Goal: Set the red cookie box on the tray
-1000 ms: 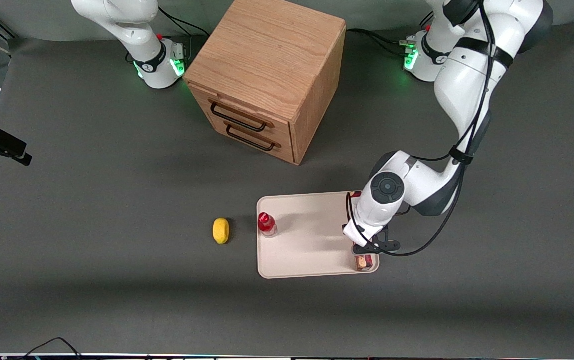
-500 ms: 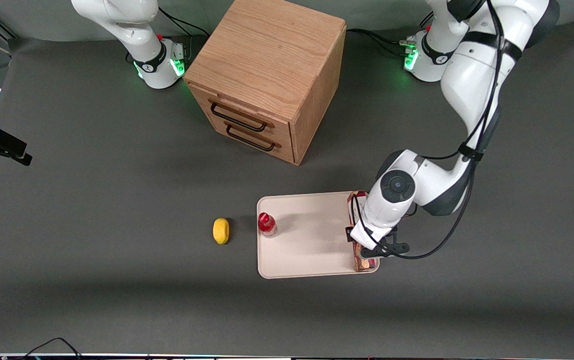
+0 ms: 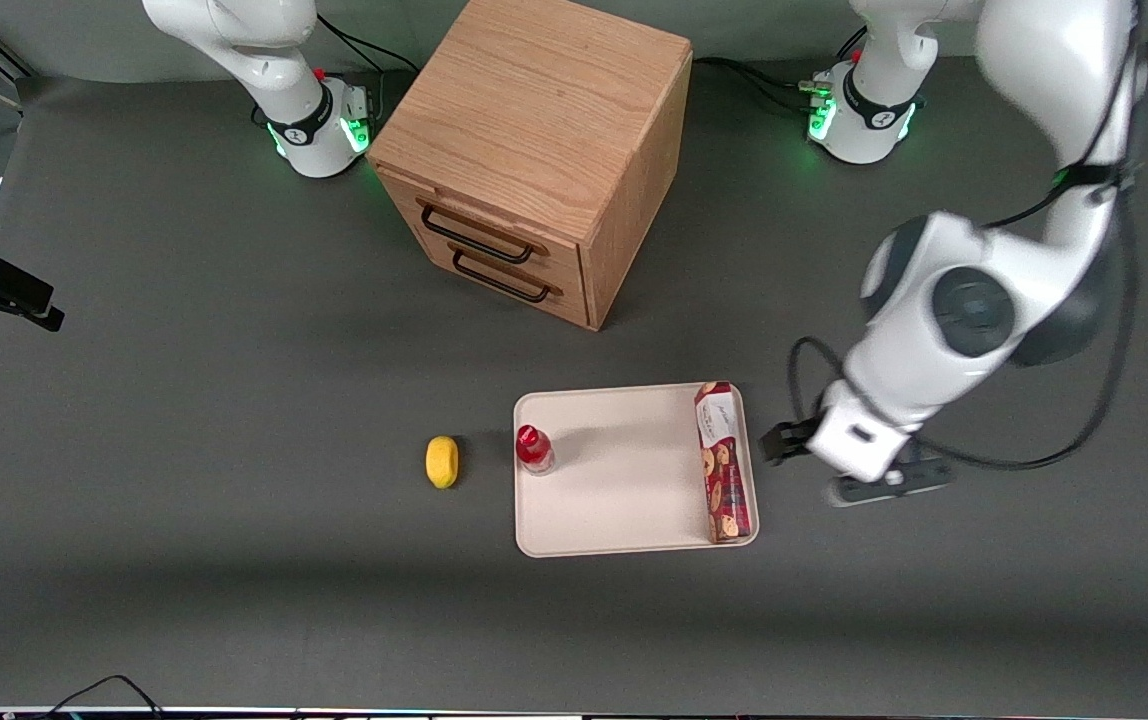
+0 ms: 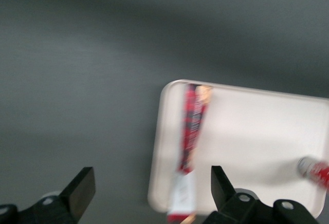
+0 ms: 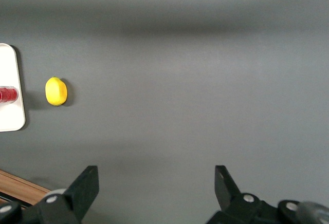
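Red cookie box (image 3: 722,462) on tray (image 3: 614,500), gripper (image 4: 151,193) above

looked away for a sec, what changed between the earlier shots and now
The hand let go of the red cookie box and pulled up and away toward the working arm's end of the table; it now hangs open, clear of the tray. The box lies flat along the tray's edge, fully uncovered. The small red-capped bottle, the yellow object and the wooden drawer cabinet stayed put.
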`<state>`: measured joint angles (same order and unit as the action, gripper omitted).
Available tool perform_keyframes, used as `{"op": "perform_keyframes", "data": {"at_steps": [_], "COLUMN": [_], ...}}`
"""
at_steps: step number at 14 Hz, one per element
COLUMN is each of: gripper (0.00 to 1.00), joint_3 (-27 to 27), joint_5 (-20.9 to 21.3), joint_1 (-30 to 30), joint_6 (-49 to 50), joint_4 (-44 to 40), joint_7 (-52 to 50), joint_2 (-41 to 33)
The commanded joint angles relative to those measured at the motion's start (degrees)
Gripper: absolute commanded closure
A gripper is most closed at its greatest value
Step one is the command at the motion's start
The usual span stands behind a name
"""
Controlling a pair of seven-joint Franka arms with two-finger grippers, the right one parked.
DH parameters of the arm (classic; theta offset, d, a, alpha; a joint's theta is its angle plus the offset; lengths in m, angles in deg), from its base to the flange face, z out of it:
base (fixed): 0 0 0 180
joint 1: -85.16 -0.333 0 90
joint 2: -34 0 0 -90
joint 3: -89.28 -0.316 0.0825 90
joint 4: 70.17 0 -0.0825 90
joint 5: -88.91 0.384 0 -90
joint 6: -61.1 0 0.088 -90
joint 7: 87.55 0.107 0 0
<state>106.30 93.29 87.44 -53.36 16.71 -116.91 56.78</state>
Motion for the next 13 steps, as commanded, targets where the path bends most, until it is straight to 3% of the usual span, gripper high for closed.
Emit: {"op": "perform_keyframes", "data": {"at_steps": [1, 6, 13], "gripper": [0.00, 0.00, 0.00], "joint_3": [-4.26, -9.89, -12.53], "joint_5": [-3.41, -2.71, -2.62], "joint_1": [-3.93, -5.97, -7.11], "joint_6": [7.91, 21.28, 25.77], "joint_4": [1.19, 4.43, 9.71], "joint_7": [11.92, 24.15, 28.22], "joint_2": [-7.81, -20.73, -31.12]}}
